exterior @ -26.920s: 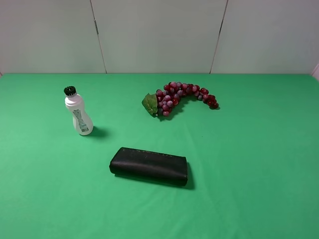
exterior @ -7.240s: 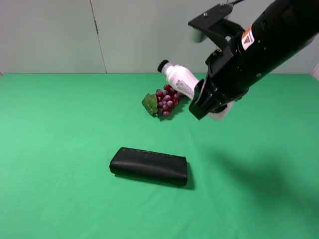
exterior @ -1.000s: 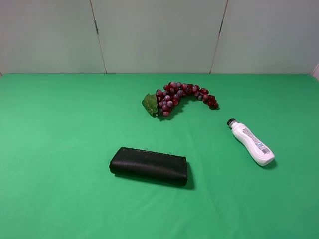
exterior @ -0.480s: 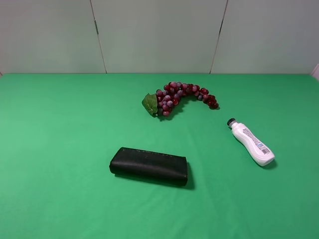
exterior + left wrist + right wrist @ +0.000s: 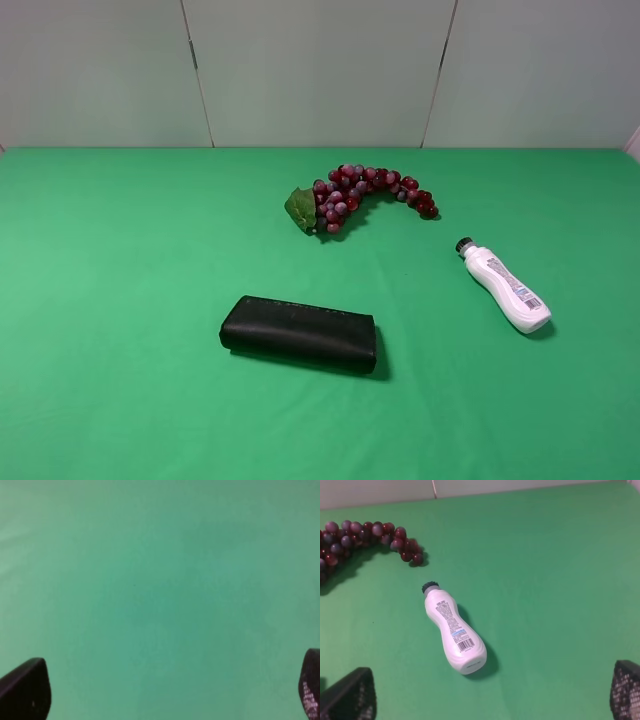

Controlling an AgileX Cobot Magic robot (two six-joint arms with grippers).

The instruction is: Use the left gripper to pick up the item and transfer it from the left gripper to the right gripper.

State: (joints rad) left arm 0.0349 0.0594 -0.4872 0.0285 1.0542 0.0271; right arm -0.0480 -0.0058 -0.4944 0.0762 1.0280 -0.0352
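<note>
The item, a small white bottle (image 5: 505, 287) with a black cap, lies on its side on the green cloth at the right, cap pointing toward the back left. The right wrist view shows the bottle (image 5: 453, 632) lying well ahead of the right gripper (image 5: 492, 692), whose two fingertips (image 5: 350, 692) stand far apart and empty. The left gripper (image 5: 165, 692) hangs open over bare green cloth with nothing between its fingertips (image 5: 25, 690). Neither arm appears in the exterior high view.
A black oblong case (image 5: 298, 333) lies at the middle front of the green table (image 5: 120, 250). A red grape bunch (image 5: 360, 195) with a green leaf lies behind it; the grapes (image 5: 365, 537) also show in the right wrist view. A pale wall stands behind.
None over the last second. Much earlier the bottle stood upright at the left; later the right arm held it in the air above the grapes.
</note>
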